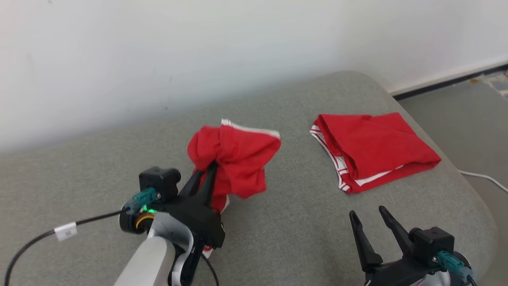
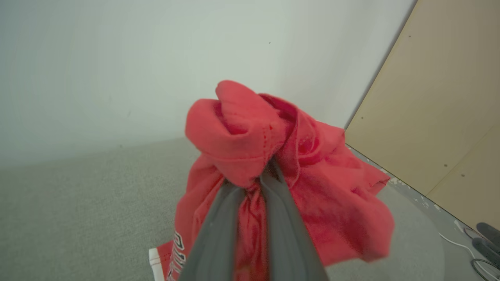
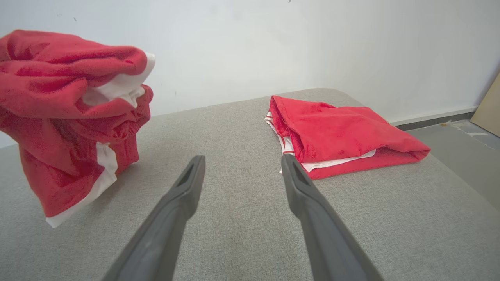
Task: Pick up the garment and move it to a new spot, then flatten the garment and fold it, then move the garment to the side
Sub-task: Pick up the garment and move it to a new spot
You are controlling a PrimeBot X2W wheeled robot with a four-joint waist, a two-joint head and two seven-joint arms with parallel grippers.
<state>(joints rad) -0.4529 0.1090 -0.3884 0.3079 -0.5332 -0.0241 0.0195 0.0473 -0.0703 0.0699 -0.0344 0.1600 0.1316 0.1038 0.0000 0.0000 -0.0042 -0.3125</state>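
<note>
- Grey woven upholstery (image 1: 301,246) spreads beneath both my grippers, and a plain white wall (image 1: 158,47) rises beyond my fingertips.
- My left gripper (image 1: 211,169) is clamped on the red garment (image 1: 242,155). The two fingers stand almost together with a wad of cloth pinched between their tips.
- The rest of the garment spills over and around those fingers in a crumpled ball, and its white-trimmed hem dangles below them. I cannot tell whether the lowest edge brushes the upholstery.
- I judge this a carrying hold. One pinch on a bunch suits lifting and shifting the cloth, not spreading it.
- My right gripper (image 1: 366,210) is empty, with its fingers wide apart low over bare upholstery, well to the right of the held bundle. It seems kept ready to help with flattening.
- Just beyond my right fingertips, to their right, lies a folded red garment (image 1: 373,151) with white stripes.
- The bare stretch between my grippers looks like the likeliest landing spot.
</note>
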